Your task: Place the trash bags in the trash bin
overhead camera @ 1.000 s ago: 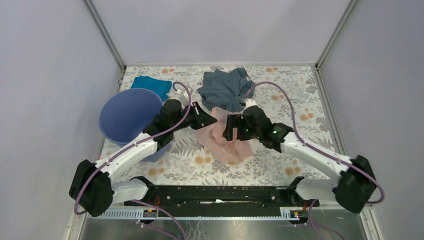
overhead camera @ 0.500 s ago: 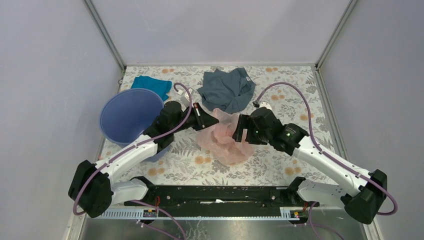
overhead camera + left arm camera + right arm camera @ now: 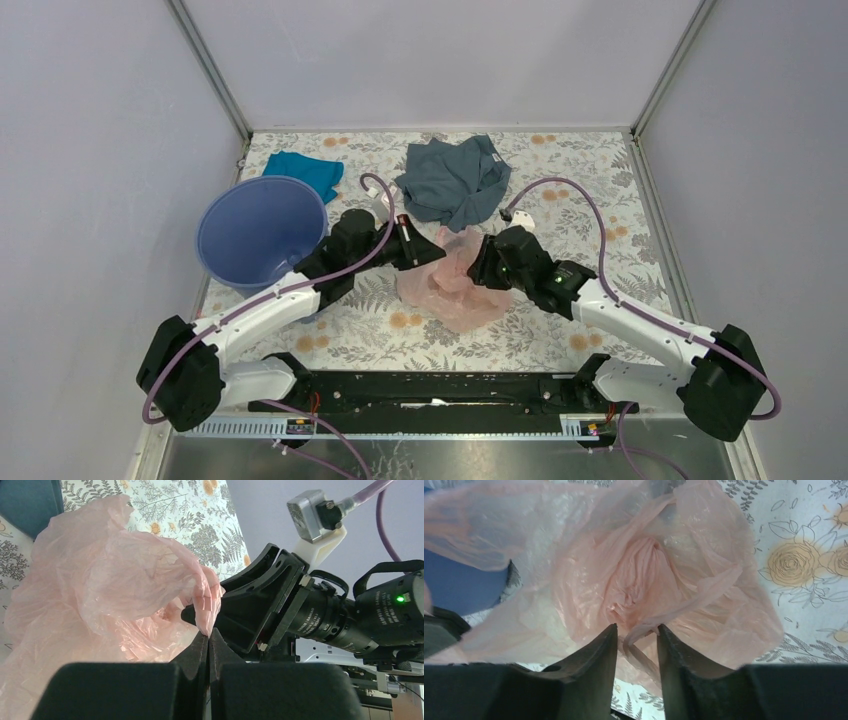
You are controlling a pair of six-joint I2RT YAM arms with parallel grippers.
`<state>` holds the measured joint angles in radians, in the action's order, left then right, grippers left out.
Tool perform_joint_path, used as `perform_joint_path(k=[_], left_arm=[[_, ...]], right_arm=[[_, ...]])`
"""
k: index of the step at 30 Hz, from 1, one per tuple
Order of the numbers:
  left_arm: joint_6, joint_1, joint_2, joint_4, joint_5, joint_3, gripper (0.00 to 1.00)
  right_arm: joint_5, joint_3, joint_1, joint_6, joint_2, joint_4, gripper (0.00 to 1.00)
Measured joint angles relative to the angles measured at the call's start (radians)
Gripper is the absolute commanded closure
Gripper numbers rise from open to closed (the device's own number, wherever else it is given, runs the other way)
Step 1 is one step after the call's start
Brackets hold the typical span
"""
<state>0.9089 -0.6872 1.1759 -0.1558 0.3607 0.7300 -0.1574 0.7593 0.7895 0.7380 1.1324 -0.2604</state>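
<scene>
Centrally on the floral table (image 3: 560,330), between pale grey walls (image 3: 440,60), lies the pink trash bag (image 3: 450,285), frame-right of the blue bin (image 3: 262,232). The left gripper (image 3: 208,637) pinches its film; the right gripper (image 3: 637,635) stands narrowly parted.

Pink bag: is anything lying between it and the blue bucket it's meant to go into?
Nothing loose does. Only the left arm lies between the pink bag and the blue bucket, its left gripper pinching the bag's edge. The teal cloth and grey garment lie farther back.
</scene>
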Motion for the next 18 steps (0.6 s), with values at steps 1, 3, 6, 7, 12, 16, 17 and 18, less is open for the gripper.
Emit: perform_joint_path(k=[1, 3, 6, 7, 12, 16, 17, 18], left_arm=[[-0.001, -0.005, 0.002, 0.004, -0.005, 0.000, 1.00], [-0.008, -0.016, 0.006, 0.029, -0.025, 0.002, 1.00], [-0.026, -0.032, 0.006, 0.089, -0.063, 0.011, 0.80], [-0.039, -0.038, 0.006, 0.114, -0.079, 0.019, 0.72], [-0.101, -0.061, 0.021, 0.265, -0.191, 0.096, 0.41], [-0.150, -0.070, 0.062, 0.394, -0.299, 0.180, 0.27], [-0.159, -0.074, 0.075, 0.428, -0.330, 0.203, 0.26], [-0.169, -0.078, 0.087, 0.457, -0.356, 0.225, 0.26]], right_arm=[[-0.003, -0.007, 0.000, -0.002, 0.000, 0.021, 0.68], [-0.008, -0.021, 0.000, -0.013, -0.001, 0.053, 0.91], [-0.010, -0.045, 0.000, -0.045, -0.019, 0.089, 1.00], [-0.010, -0.056, 0.000, -0.056, -0.035, 0.096, 1.00], [-0.009, -0.116, 0.000, -0.112, -0.146, 0.118, 1.00], [-0.005, -0.150, 0.000, -0.152, -0.239, 0.129, 1.00], [-0.005, -0.156, 0.000, -0.159, -0.254, 0.132, 1.00], [-0.003, -0.162, 0.000, -0.164, -0.269, 0.132, 1.00]])
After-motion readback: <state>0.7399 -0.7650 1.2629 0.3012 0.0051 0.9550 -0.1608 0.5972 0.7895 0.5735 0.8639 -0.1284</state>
